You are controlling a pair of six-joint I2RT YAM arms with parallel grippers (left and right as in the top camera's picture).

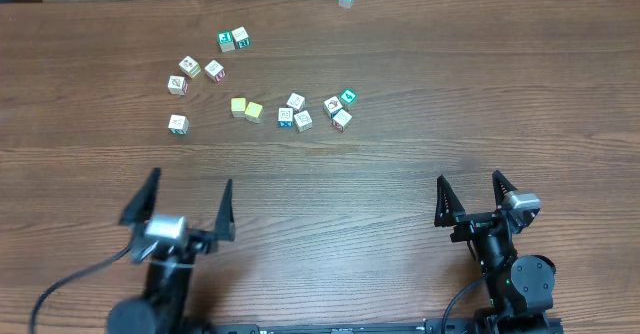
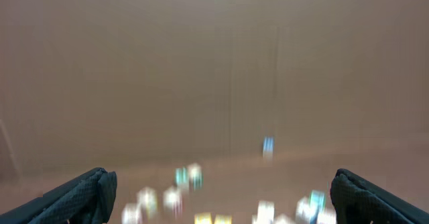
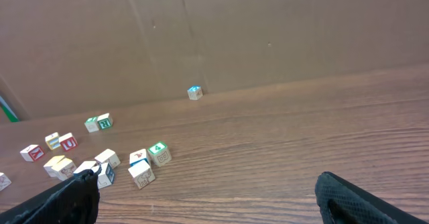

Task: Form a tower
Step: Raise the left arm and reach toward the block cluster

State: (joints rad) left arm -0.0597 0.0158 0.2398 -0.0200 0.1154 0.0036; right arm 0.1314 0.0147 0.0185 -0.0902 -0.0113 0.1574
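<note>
L hand [image 1: 192,178], R hand [image 1: 468,177] open, empty.

Matte black left claw [image 1: 192,177], right claw [image 1: 468,177], pointed textured fingers [image 1: 146,196], silver wrist blocks [image 1: 165,226], looping black cables [image 1: 62,284]

Left wrist view all blurred: cubes [image 2: 181,177] along the bottom are smears, some cut by the lower edge; single cube a bluish blur right of centre. Overhead, no tower, just a single cube at the back. Left gripper [image 2: 221,174] and right gripper [image 3: 204,176] fingers cropped at lower corners.
</note>
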